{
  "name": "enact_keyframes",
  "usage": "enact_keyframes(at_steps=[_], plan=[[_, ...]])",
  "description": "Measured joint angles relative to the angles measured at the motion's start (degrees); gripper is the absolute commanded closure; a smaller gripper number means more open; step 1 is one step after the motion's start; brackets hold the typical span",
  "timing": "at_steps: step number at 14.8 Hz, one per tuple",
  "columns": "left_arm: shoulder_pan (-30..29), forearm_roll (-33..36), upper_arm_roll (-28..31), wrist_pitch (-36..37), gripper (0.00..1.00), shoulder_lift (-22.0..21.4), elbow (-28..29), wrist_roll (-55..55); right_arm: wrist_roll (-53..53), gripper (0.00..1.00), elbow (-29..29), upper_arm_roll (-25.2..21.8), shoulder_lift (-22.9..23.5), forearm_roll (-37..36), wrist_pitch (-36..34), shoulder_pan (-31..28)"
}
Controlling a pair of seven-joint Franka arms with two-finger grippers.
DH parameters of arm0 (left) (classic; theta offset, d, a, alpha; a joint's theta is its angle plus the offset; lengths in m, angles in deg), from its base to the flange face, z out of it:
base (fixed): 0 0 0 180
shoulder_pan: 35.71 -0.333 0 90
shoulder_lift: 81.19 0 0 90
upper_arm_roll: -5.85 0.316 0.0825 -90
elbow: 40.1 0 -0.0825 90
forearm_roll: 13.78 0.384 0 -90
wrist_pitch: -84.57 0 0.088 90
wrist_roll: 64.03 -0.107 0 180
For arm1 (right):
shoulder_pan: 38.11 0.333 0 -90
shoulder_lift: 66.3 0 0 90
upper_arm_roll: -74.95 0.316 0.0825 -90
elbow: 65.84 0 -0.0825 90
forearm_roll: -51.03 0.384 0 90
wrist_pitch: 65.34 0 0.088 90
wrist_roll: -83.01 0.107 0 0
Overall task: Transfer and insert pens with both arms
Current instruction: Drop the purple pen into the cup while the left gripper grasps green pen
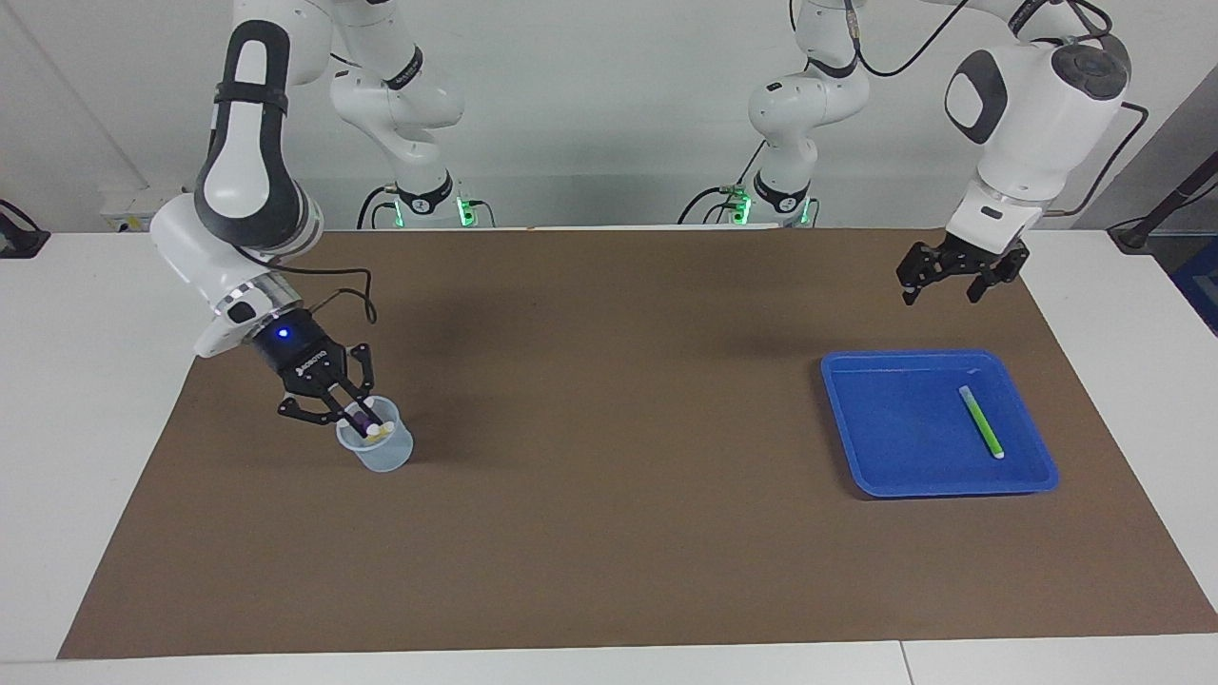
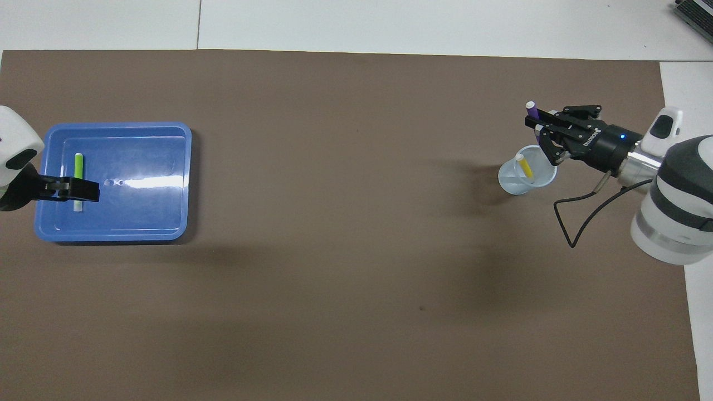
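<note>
Overhead view alone showed yellow pen [image 2: 524, 167] in cup [image 2: 509, 184]; right gripper [image 2: 539, 127] clamped purple pen [image 2: 532, 110]. Green pen [image 1: 981, 421] in tray [image 1: 856, 419]; left gripper [image 1: 948, 285] fingers apart.

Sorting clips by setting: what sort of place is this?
Likely a robotics lab: two large white arms at a table with a brown mat, a blue tray, a plastic cup, bare white walls.

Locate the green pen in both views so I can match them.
Facing view: green pen lies in the blue tray, toward the left arm's end of the table, at the picture's right.
Overhead view: same pen at the picture's left, partly covered by the raised left gripper.
Shared landmark: the blue tray.
</note>
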State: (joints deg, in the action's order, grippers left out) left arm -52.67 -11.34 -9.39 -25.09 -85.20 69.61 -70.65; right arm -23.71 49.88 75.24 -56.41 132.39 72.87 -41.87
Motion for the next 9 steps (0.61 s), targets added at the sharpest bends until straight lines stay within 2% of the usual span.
enact_keyframes(at_steps=[4, 9], plan=[[-4.1, 2.4, 0.0, -9.1, 0.00, 6.6, 0.9, -3.6, -6.0, 1.00, 0.1, -0.1, 2.1, 1.9, -0.7, -1.2], [-6.9, 8.8, -0.1, -16.2, 0.00, 13.5, 1.9, -4.1, -9.8, 1.00, 1.7, -0.1, 2.6, 5.2, -1.2, -2.1]])
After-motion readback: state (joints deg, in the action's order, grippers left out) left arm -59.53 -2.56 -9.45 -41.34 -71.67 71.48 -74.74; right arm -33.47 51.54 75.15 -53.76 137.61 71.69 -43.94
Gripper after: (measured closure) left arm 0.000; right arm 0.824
